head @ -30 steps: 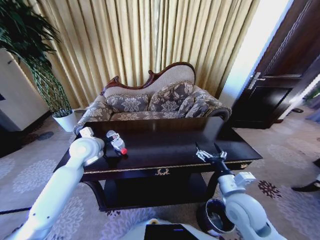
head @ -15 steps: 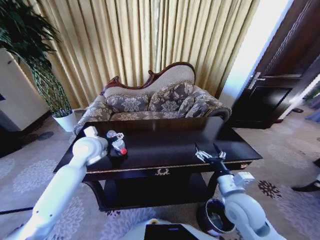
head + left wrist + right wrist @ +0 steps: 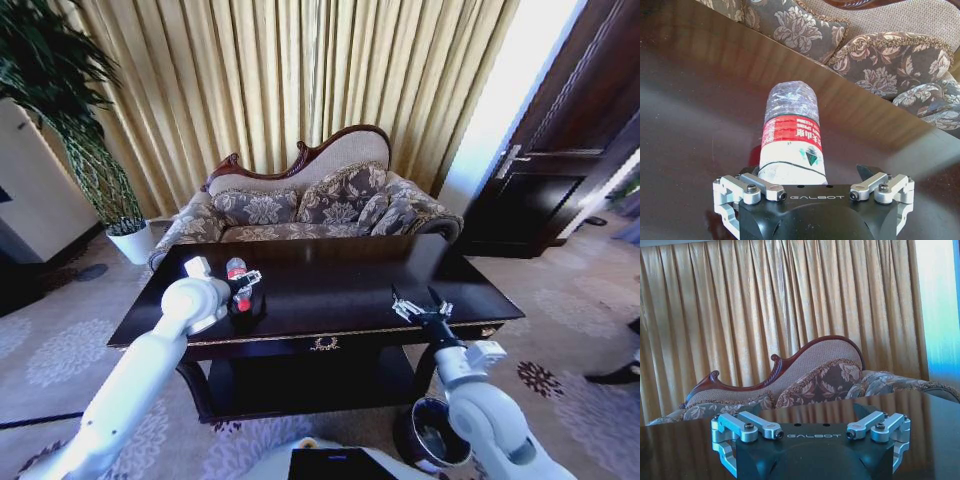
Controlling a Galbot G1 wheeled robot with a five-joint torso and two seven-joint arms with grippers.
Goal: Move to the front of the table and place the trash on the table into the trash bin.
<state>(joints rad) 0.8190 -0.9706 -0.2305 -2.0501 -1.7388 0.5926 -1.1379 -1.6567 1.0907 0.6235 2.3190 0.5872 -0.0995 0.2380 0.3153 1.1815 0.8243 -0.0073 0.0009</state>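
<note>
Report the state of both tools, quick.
Left tool: open, just short of the bottle, over the table.
Right tool: open, holding nothing, at the table's front edge.

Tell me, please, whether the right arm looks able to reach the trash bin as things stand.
Probably yes: the right gripper, open, hovers at the table's front edge, with the trash bin below beside that arm.

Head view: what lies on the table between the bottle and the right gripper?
Nothing: bare glossy dark-brown wooden table top separates the clear red-labelled plastic bottle from the right gripper.
</note>
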